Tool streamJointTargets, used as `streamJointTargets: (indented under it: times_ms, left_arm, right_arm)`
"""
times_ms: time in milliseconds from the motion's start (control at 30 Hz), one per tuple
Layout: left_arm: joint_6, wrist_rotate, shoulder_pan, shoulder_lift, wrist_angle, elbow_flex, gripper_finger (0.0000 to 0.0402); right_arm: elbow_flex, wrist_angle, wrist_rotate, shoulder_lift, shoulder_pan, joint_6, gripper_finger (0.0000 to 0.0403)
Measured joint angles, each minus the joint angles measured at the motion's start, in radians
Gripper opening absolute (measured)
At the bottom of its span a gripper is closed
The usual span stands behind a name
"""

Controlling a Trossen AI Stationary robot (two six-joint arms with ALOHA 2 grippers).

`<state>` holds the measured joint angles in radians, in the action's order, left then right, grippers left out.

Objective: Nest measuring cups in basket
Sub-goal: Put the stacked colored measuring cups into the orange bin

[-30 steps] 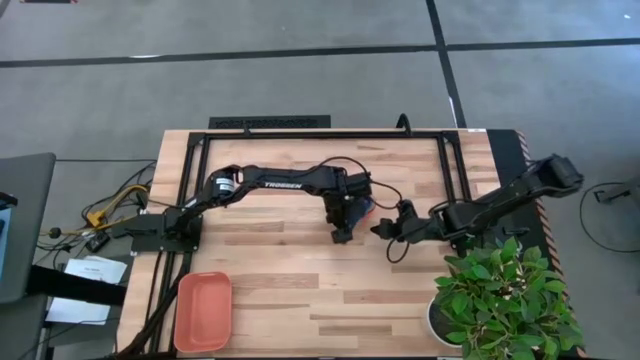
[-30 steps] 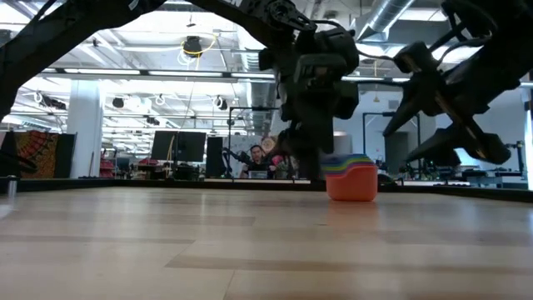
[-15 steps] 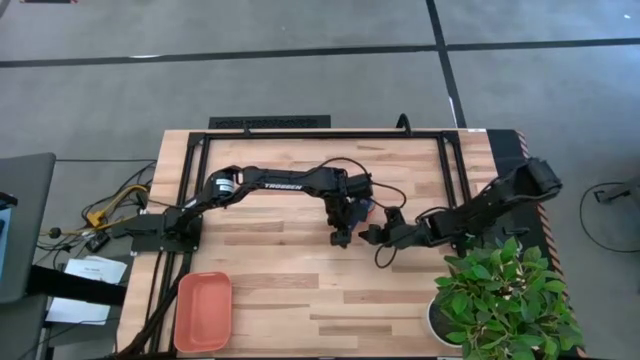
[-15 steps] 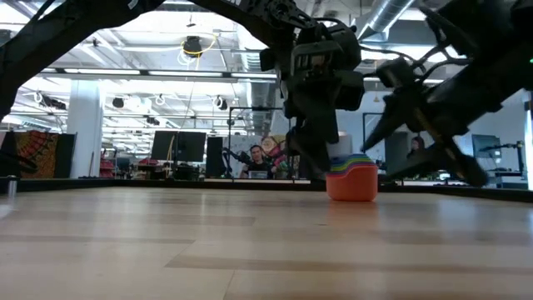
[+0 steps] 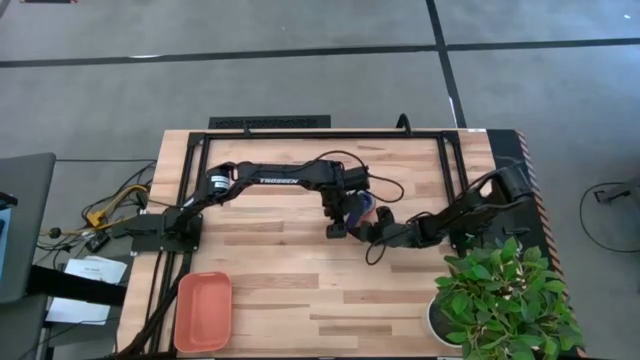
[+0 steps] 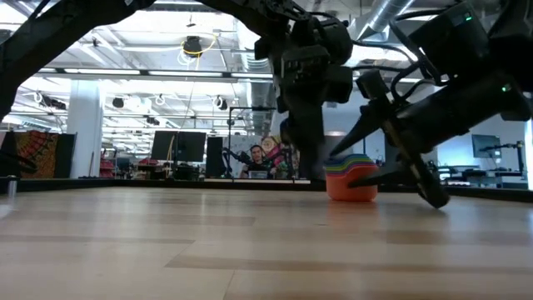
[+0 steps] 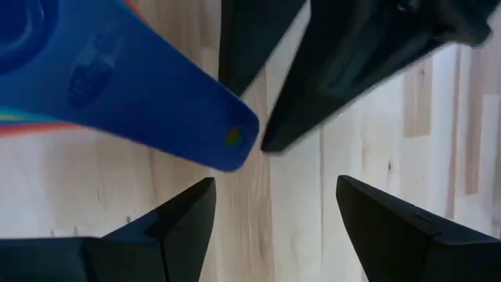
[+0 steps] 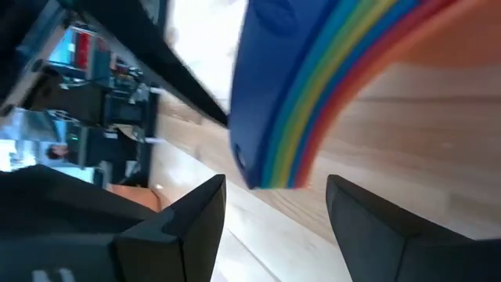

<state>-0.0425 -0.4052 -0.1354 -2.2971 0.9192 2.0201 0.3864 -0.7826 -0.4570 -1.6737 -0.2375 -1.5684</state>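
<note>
The measuring cups (image 5: 362,207) sit nested in one stack near the table's middle, standing on the coral bottom cup (image 6: 351,187). The dark blue cup is on top, and the handles point toward the near edge. My left gripper (image 5: 337,231) is open just left of the handles; the blue handle's free end (image 7: 232,137) shows just ahead of its fingertips (image 7: 274,182). My right gripper (image 5: 372,232) is open and low, coming from the right. Its fingers stand on either side of the stacked handle ends (image 8: 274,168). The salmon-orange basket (image 5: 203,311) lies at the near left corner.
A potted plant (image 5: 500,295) fills the near right corner beside the right arm. A black metal frame (image 5: 320,133) runs along the far edge and down both sides. Bare wood lies between the stack and the basket.
My right gripper has moved toward the table's left and down, closing on the stack of cups until its open fingers stand at the handle ends. The stack has stayed where it was.
</note>
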Motion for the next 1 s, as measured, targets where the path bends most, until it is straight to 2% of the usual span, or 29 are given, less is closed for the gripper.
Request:
streamJointTargets:
  times_ms: [167,367,767,1000]
  left_arm:
    - [-0.054,0.001,-0.006,-0.003,0.000,0.000,0.0254]
    - [-0.093,-0.007,-0.006,-0.012,-0.022,0.000,0.0254]
    - [-0.088,-0.020,-0.009,-0.012,-0.047,0.000,0.0254]
    - [-0.140,-0.027,-0.010,-0.012,0.010,0.000,0.0254]
  right_arm:
    - [-0.001,-0.105,-0.045,-0.046,0.004,-0.001,0.0245]
    - [-0.001,-0.089,-0.102,-0.047,0.009,-0.002,0.0245]
    - [-0.001,-0.070,-0.115,-0.047,0.044,0.033,0.0243]
    - [-0.002,-0.064,-0.118,-0.047,0.044,0.084,0.0214]
